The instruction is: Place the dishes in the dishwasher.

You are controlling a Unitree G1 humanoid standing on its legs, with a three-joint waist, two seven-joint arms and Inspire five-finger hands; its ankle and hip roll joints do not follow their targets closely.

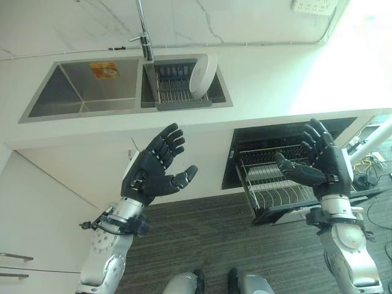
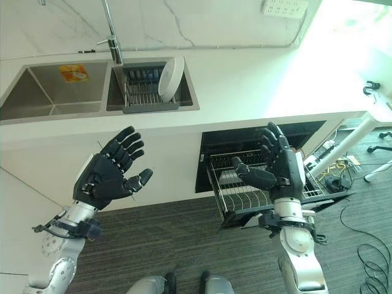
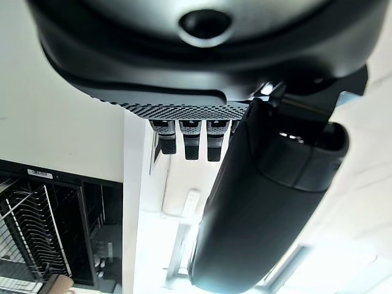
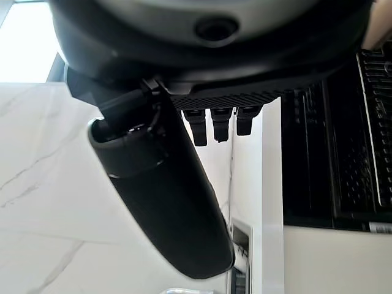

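2 hands raised, both spread and holding nothing.
Left hand and right hand hovered before the counter; 1 plate stood in the sink rack.

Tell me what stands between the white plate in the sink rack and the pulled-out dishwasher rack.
Nothing visible blocks that path. The white plate stands on edge in the sink rack; the dishwasher rack is pulled out below the counter edge, which the plate must clear. Left robot hand and right robot hand are open and empty.

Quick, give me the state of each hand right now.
Left hand: open, fingers spread, holding nothing.
Right hand: open, holding nothing, raised in front of the dishwasher rack.
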